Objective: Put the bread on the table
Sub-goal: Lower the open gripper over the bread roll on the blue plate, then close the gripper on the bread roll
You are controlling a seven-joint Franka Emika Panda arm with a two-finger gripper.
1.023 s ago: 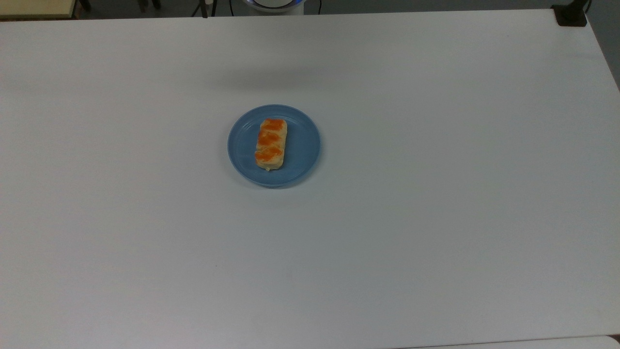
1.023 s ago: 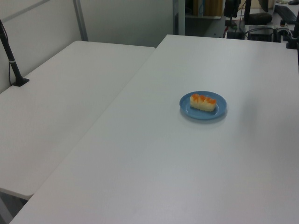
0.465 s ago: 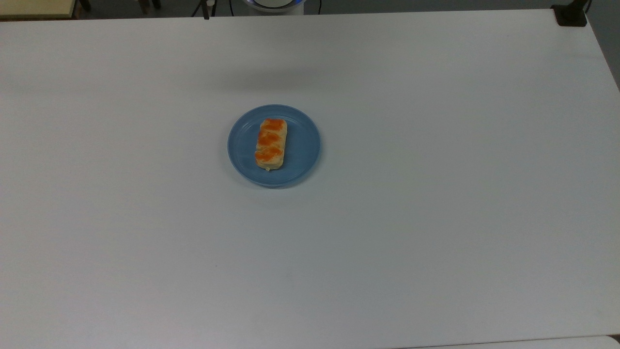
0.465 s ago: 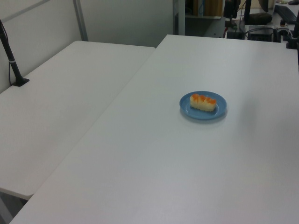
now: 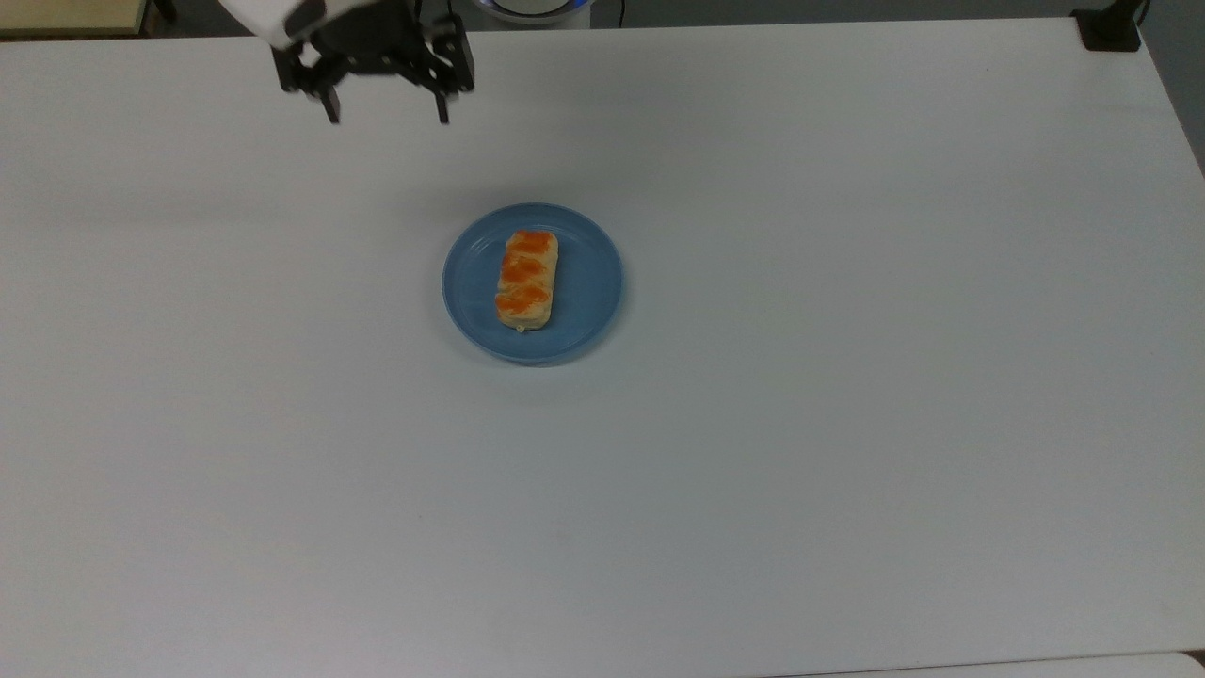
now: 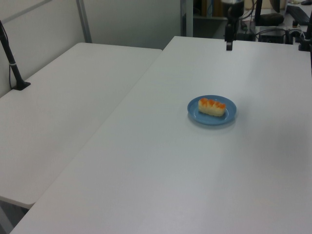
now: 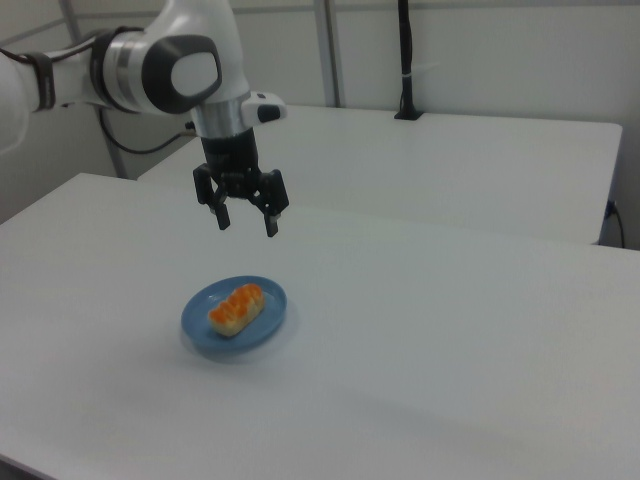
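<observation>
Black gripper [image 5: 386,118] hangs at the top view's upper left, jaws wide apart and holding nothing, well away from my target. Moving right, the bread [image 5: 526,280] lies on the blue plate [image 5: 593,282], untouched. Nothing is done yet, I judge: approach, grasp, lift and placing on the table [image 5: 894,377] all remain.

plate: I see a round blue plate [image 5: 584,282] near mid-scene, flat and level.
second tabletop: I note a white one [image 6: 63,112] on the left view's left, butted against the main one.
pole: I see a black pole [image 6: 10,61] clamped at its far-left edge.
</observation>
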